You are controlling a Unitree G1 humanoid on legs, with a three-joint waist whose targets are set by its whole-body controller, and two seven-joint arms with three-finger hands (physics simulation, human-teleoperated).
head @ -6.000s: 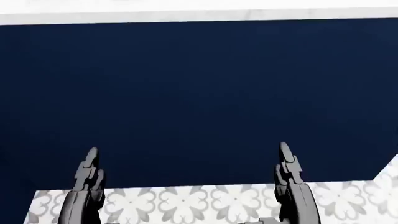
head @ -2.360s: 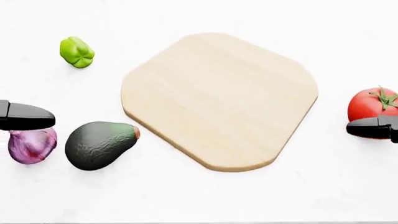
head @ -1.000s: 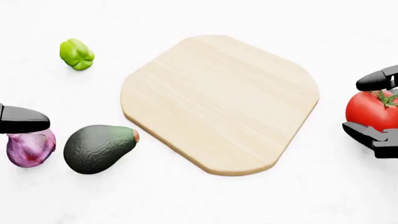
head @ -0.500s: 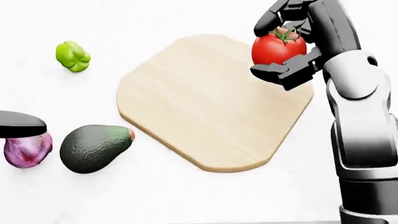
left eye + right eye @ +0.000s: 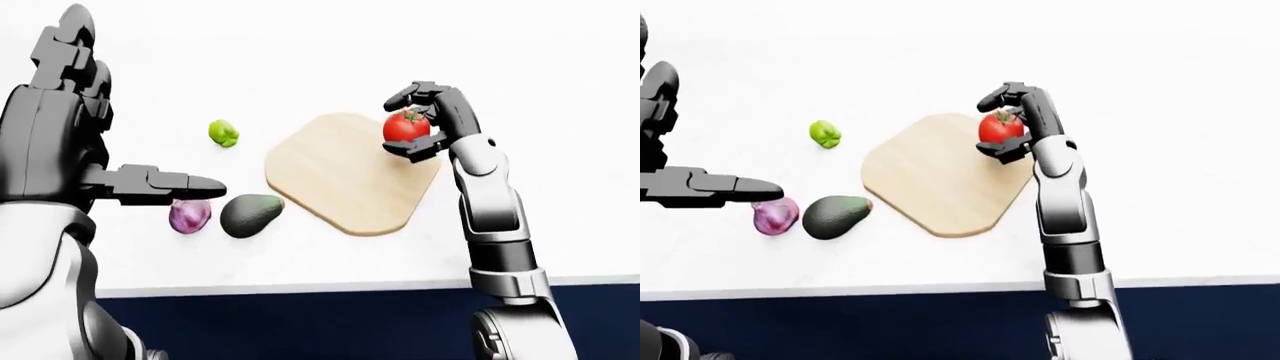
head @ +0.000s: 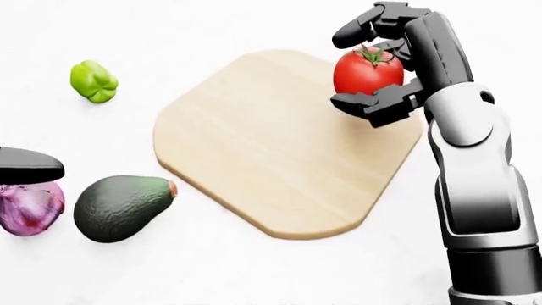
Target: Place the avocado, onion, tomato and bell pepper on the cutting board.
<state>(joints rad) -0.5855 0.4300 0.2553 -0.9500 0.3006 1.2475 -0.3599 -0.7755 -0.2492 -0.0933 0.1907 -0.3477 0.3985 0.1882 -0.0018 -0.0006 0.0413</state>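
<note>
Head view looks steeply down, close on the cutting board (image 6: 279, 143); both eye views, farther back, share it.

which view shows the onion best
The left-eye view: the onion shows nearly whole, under the left hand finger. The head view crops it at the left edge; the right-eye view shows it about as large.

right hand (image 5: 425, 120) grips tomato (image 5: 405, 127) above cutting board (image 5: 350, 172).
</note>
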